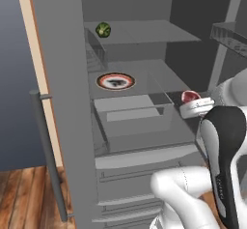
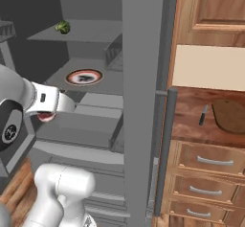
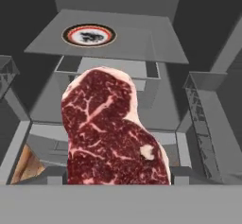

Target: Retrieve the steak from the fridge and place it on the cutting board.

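The steak (image 3: 111, 133) is held clamped in the gripper (image 1: 192, 102), lifted in front of the open fridge (image 1: 144, 126) above its drawers. An orange-rimmed plate (image 1: 116, 81) is seen on the middle shelf, and the cutting board (image 2: 230, 116) on the countertop (image 2: 189, 125).

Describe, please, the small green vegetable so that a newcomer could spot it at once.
Look inside the open fridge at its upper shelf. The green vegetable sits alone near that shelf's left end, one shelf above the orange-rimmed plate. It is the only green thing there.
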Tool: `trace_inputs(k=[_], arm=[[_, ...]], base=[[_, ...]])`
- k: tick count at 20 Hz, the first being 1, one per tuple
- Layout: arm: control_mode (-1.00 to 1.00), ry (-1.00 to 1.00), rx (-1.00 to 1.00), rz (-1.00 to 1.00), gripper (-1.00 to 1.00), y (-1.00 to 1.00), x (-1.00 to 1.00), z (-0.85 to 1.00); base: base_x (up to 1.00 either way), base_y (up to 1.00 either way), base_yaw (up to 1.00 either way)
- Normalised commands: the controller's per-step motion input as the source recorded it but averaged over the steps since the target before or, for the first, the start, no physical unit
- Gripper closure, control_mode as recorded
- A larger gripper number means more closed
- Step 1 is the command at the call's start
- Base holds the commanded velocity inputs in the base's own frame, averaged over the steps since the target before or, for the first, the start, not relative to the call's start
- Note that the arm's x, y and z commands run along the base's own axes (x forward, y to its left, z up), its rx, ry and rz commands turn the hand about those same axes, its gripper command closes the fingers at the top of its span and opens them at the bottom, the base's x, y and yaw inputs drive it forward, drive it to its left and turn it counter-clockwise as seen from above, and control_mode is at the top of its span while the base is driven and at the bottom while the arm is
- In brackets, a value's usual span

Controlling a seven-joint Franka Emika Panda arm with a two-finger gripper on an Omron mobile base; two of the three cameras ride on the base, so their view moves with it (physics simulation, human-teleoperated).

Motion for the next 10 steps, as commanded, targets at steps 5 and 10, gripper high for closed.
trace_inputs(k=[5, 10], arm=[[1.0, 0.0, 0.0, 0.0, 1.0, 0.0, 0.0, 0.0], [1.0, 0.0, 0.0, 0.0, 1.0, 0.0, 0.0, 0.0]], base=[[-1.0, -0.21, 0.01], [-0.6, -0.68, -0.15]])
